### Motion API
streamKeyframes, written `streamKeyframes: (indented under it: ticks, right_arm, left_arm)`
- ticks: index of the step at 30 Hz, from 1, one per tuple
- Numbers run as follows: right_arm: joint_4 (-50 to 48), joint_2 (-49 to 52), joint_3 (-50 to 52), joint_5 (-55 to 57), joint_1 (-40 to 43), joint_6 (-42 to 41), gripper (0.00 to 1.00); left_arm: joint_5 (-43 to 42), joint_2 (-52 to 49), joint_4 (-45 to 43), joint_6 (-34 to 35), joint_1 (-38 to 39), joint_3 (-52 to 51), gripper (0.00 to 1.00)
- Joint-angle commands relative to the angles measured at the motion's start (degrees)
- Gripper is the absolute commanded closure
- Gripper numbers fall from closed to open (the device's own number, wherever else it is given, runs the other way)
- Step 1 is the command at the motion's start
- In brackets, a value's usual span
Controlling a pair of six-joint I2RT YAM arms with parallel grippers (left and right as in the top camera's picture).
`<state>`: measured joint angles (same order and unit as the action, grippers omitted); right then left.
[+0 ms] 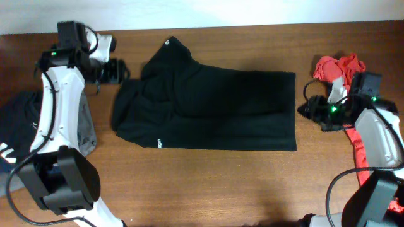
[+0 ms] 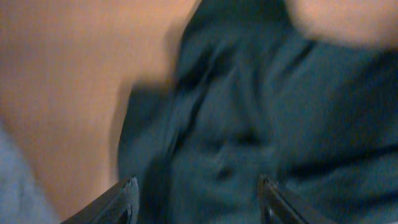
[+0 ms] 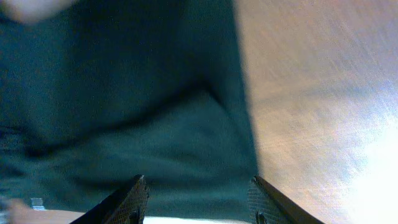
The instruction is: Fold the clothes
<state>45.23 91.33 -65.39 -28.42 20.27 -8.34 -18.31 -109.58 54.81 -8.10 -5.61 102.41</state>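
Brown wood is seen across the counter (image 1: 208, 183), on which the black garment (image 1: 214, 110) is spread flat in the middle, a small white mark (image 1: 160, 142) near its front edge. The left hand (image 1: 117, 70) is held just beside the garment's left edge, its fingers parted and grasping nothing. The right hand (image 1: 307, 108) is placed just off the right edge, likewise released. A red garment (image 1: 341, 65) is heaped behind the right arm, and a dark grey garment (image 1: 19, 120) is piled at the far left.
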Motion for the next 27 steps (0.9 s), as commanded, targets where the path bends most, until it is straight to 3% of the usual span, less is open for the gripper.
streamKeyframes:
  ticks: [1,5,13,21,27]
  right_arm:
    - [-1.44,-0.87,-2.43,-7.63,-0.98,0.72,0.43]
    - [-3.02,-0.87,-3.02,-7.58,-3.91,0.96,0.38]
    - [-0.79,-0.87,-3.02,-7.58,-6.38,1.05,0.37]
    - [0.94,-0.87,-2.99,-7.34,-6.38,1.05,0.37]
    - [1.38,-0.87,-2.99,-6.88,-6.38,1.07,0.37]
  left_arm:
    - [-5.99,-0.24,-4.79,-2.51,2.99,0.61,0.39]
    - [-5.95,-4.83,-15.85,-0.76,6.05,0.61,0.39]
    - [-8.28,-20.37,-35.21,8.22,8.00,6.01,0.38]
    - [-9.11,-36.20,-40.79,8.57,8.92,19.82,0.38]
    - [-6.88,-41.16,-43.56,8.55,10.45,22.75,0.38]
